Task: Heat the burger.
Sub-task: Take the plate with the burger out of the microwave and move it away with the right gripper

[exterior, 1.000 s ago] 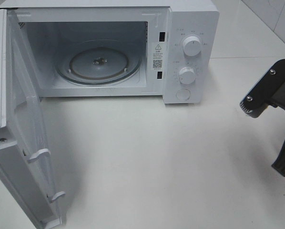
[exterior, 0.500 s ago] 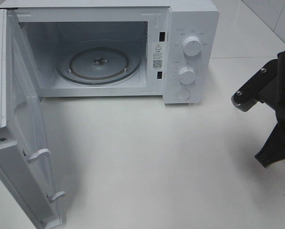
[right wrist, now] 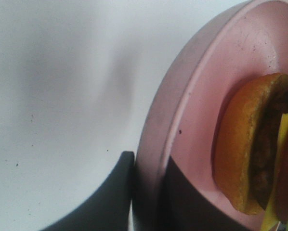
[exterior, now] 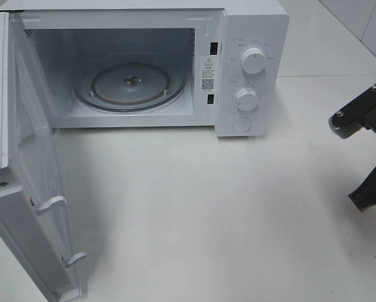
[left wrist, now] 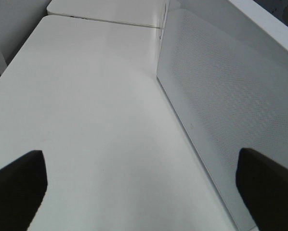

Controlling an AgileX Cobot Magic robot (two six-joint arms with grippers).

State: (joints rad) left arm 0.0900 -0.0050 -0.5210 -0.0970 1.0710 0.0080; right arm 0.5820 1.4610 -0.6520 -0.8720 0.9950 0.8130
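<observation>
In the right wrist view the burger [right wrist: 240, 154], with a golden-brown bun and darker filling layers, lies on a round pink plate [right wrist: 206, 72]. My right gripper [right wrist: 149, 166] has one dark finger outside the plate's rim and one inside, closed on the rim. In the exterior high view only part of the right arm [exterior: 364, 119] shows at the right edge; the plate and burger are out of that view. My left gripper [left wrist: 144, 192] is open and empty beside the microwave door [left wrist: 221, 110].
A white microwave [exterior: 251, 38] stands at the back with its door [exterior: 31, 189] swung wide open to the left. Its glass turntable [exterior: 131, 85] is bare. The white table [exterior: 207, 207] spreads out in front of it.
The right arm swung a little toward the middle, then drew back toward the right edge of the exterior high view. The microwave and its door have not moved.
</observation>
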